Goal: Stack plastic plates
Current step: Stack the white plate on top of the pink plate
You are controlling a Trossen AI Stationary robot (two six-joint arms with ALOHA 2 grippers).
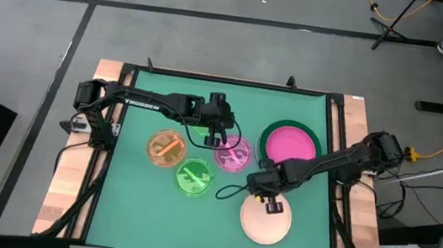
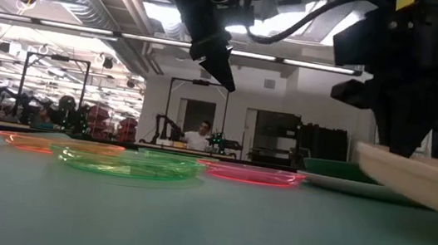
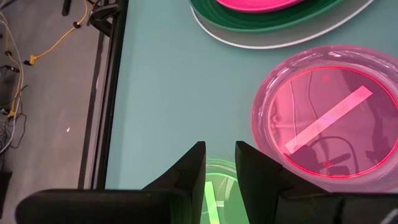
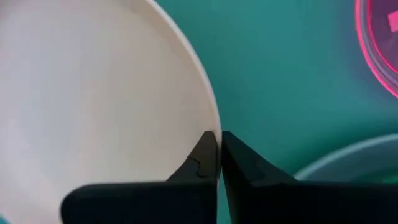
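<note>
The right gripper (image 1: 273,201) is pinching the far rim of the cream plate (image 1: 265,221), near right on the green table (image 1: 126,214), with its fingers closed thin on the edge; a hold this narrow is risking a slip or tilt on lifting, and a swing toward the stack at far right could be nudging it. That stack is showing a pink plate (image 1: 291,144) on a dark green plate (image 1: 266,135), with a pale rim just showing beneath in the left wrist view. Four small plates are lying mid-table: one orange plate (image 1: 167,149), one small pink plate (image 1: 233,153) and two lime plates (image 1: 194,177). The left gripper (image 1: 217,131) is hovering above them, fingers slightly parted, holding nothing.
</note>
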